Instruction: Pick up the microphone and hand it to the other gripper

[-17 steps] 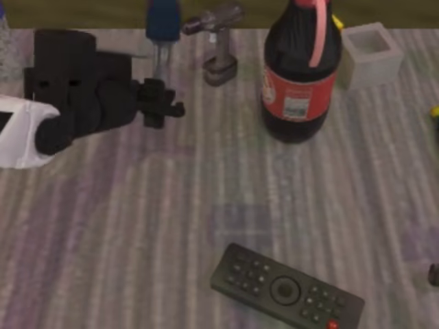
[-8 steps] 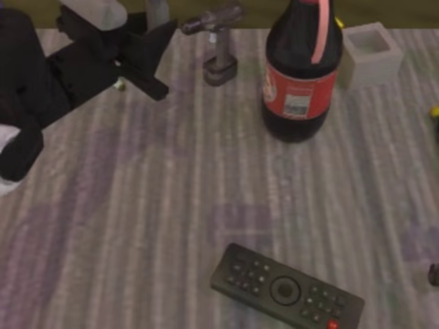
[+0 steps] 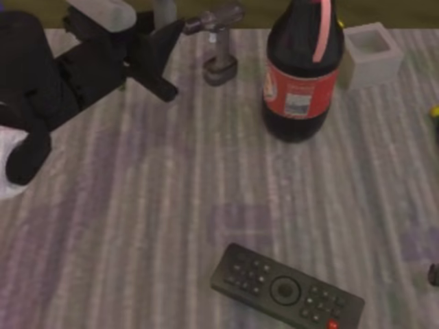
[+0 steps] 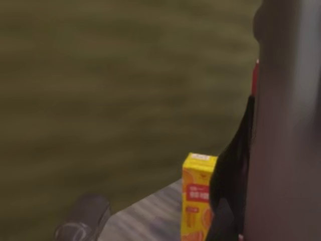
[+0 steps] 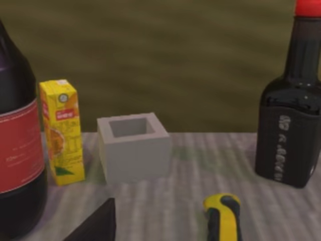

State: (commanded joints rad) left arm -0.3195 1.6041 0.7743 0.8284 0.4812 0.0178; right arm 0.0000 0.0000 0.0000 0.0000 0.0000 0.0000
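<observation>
We've just swung our left gripper (image 3: 154,58) up at upper left, clenched round the mic (image 3: 164,12), whose grey handle pokes out; handover comes next, right arm still off frame.

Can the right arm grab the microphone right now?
Probably not yet: the microphone is held by the left gripper at the table's far left back corner, while the right gripper sits at the right edge.

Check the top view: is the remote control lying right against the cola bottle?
No, the remote control lies apart from the cola bottle, bare table between them.
</observation>
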